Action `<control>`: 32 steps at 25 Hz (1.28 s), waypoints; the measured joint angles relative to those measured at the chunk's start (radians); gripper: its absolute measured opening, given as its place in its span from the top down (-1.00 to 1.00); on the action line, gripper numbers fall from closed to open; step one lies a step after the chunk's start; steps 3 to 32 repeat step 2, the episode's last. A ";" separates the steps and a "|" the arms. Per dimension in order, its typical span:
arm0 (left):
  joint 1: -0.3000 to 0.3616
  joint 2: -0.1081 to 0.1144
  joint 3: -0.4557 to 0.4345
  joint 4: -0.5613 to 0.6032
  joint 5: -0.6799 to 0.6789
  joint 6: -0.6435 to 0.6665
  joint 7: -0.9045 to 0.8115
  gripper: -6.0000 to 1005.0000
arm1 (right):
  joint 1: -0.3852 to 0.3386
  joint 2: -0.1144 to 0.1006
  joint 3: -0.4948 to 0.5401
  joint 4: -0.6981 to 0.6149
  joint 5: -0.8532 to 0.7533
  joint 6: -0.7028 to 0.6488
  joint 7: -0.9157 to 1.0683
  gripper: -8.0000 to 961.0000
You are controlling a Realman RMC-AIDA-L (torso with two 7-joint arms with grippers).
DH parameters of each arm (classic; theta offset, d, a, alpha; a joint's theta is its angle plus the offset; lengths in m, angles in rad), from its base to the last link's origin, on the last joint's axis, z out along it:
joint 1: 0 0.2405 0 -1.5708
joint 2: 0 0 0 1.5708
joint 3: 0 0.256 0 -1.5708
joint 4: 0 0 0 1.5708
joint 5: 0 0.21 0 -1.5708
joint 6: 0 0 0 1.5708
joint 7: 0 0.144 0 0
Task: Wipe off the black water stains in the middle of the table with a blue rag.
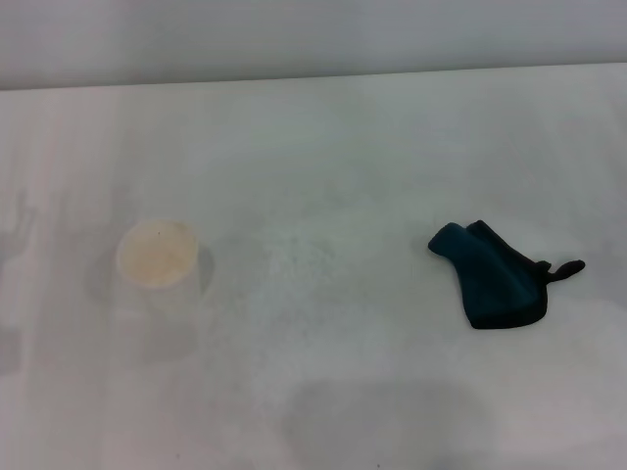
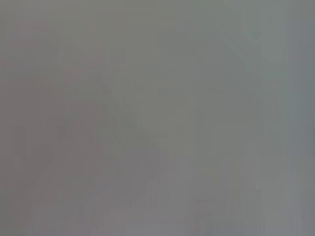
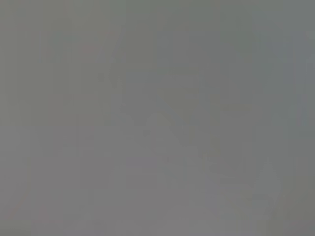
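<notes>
The blue rag (image 1: pixel 492 277) lies crumpled on the white table (image 1: pixel 323 157) at the right, its small black loop tag (image 1: pixel 565 268) pointing right. No black water stain shows in the middle of the table; only faint grey scuffs are there. Neither gripper nor arm shows in the head view. Both wrist views are a plain grey blank and show nothing.
A white cup (image 1: pixel 157 257) with pale yellowish liquid stands on the left part of the table. The table's far edge meets a grey wall at the top of the head view.
</notes>
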 joint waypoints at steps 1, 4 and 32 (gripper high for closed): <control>0.000 0.000 0.001 -0.001 0.001 0.000 0.000 -0.76 | -0.001 0.000 0.007 0.000 0.002 0.005 0.000 -0.82; 0.001 0.000 0.002 -0.001 0.002 0.000 0.000 -0.76 | -0.001 0.000 0.012 0.000 0.003 0.008 0.000 -0.82; 0.001 0.000 0.002 -0.001 0.002 0.000 0.000 -0.76 | -0.001 0.000 0.012 0.000 0.003 0.008 0.000 -0.82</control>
